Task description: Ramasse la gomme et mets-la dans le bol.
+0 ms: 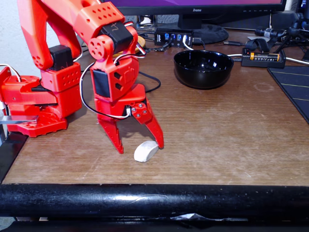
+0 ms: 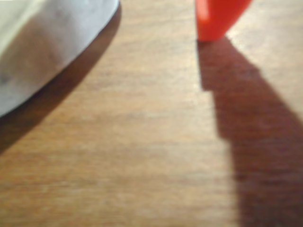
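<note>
Black and rounded, a padded bar [image 1: 154, 200] runs along the near edge of the desk [image 1: 227, 140] in the fixed view, and just behind it, toward the near-left part of the wood, lies the eraser [image 1: 146, 151]. My claw [image 1: 140, 145] stands over it with fingers spread wide and pointing down, tips at the desk surface, holding nothing. One finger [image 1: 155, 129] touches or nearly touches the eraser's far end; the other [image 1: 113, 137] stands apart on its left, so the eraser sits off to one side of my opening rather than centred.

From my wrist view the eraser [image 2: 47, 52] fills the top-left corner, pale and smooth, and one orange fingertip [image 2: 218, 19] rests on bare wood well to its right.

I judge it light, firm with a little give, rubbery enough to grip yet rounded enough to squirt out if pinched near an end. I would shift over it and close across its short middle, low down.

The bowl [image 1: 203, 68] waits at the far side of the desk, right of my arm, well apart from the eraser.
</note>
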You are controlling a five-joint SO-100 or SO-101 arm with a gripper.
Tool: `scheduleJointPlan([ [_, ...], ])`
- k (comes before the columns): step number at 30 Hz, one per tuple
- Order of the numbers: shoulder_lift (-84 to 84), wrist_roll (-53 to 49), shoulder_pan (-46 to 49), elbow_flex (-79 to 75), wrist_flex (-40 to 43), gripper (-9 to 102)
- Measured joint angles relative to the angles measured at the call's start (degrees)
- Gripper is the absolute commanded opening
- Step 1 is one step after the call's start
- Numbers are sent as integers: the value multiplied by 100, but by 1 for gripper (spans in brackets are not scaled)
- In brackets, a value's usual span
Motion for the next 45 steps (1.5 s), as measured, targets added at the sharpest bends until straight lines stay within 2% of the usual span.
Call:
scheduleJointPlan([
  [11, -290, 237, 9, -308, -176, 30],
  [21, -193, 299, 9, -299, -246, 11],
  [26, -88, 404, 9, -193, -352, -5],
  [33, -88, 457, 9, -193, -334, -6],
  [39, 703, 606, -18, -62, 237, -6],
  [45, 3094, 1028, -932, 299, 1635, -6],
])
